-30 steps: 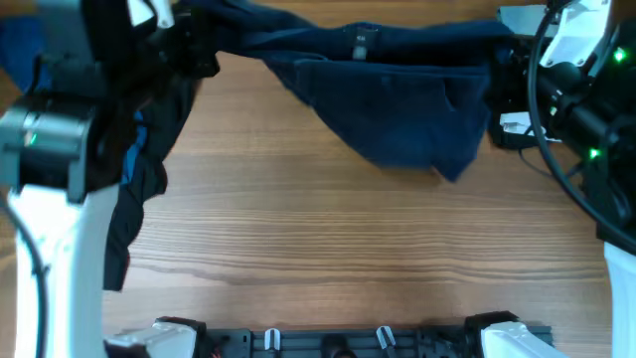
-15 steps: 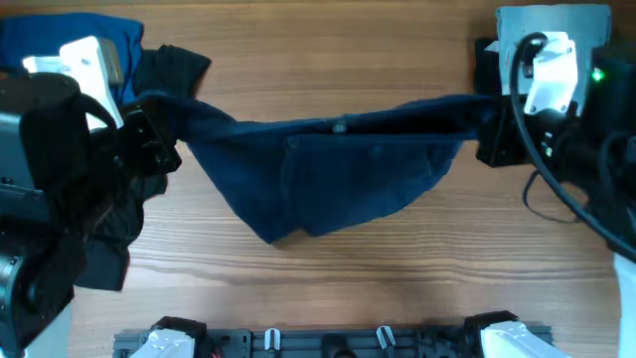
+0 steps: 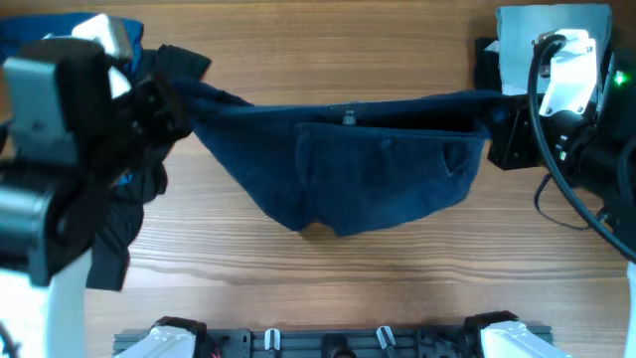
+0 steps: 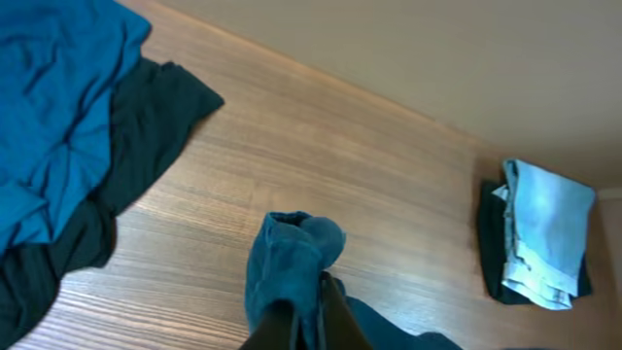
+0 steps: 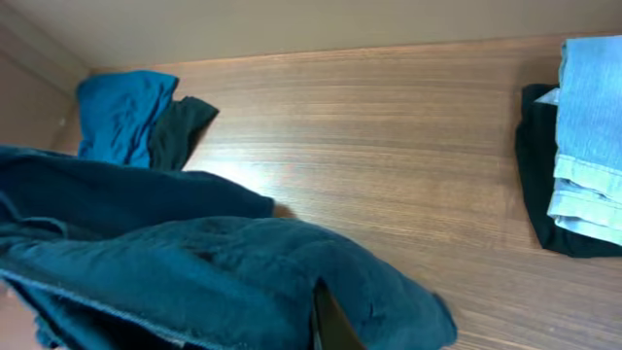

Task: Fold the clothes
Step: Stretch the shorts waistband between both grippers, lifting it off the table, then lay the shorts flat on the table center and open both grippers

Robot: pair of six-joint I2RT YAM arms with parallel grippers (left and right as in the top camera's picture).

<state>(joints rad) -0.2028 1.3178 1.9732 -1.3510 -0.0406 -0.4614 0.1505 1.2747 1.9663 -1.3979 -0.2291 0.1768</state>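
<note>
Above a light-brown wood-grain table (image 3: 397,268), the navy shorts (image 3: 378,174) are hanging stretched by the waistband, and whether their sagging lower edge is touching the boards cannot be told. At the shorts' left end the left gripper (image 4: 311,326) is pinching a bunched corner, jaws closed on the cloth. At their right end the right gripper (image 3: 495,111) is clamping the other corner likewise. Behind the shorts' left end a bright blue garment (image 4: 58,107) is lying crumpled, partly on top of a black garment (image 4: 146,126). Beyond their right end a folded pale denim piece (image 4: 539,233) is sitting on a folded black piece (image 4: 486,228). Farther back a plain beige wall (image 4: 437,49) is showing. A small tag (image 3: 349,117) is sitting on the waistband, too small to read.
</note>
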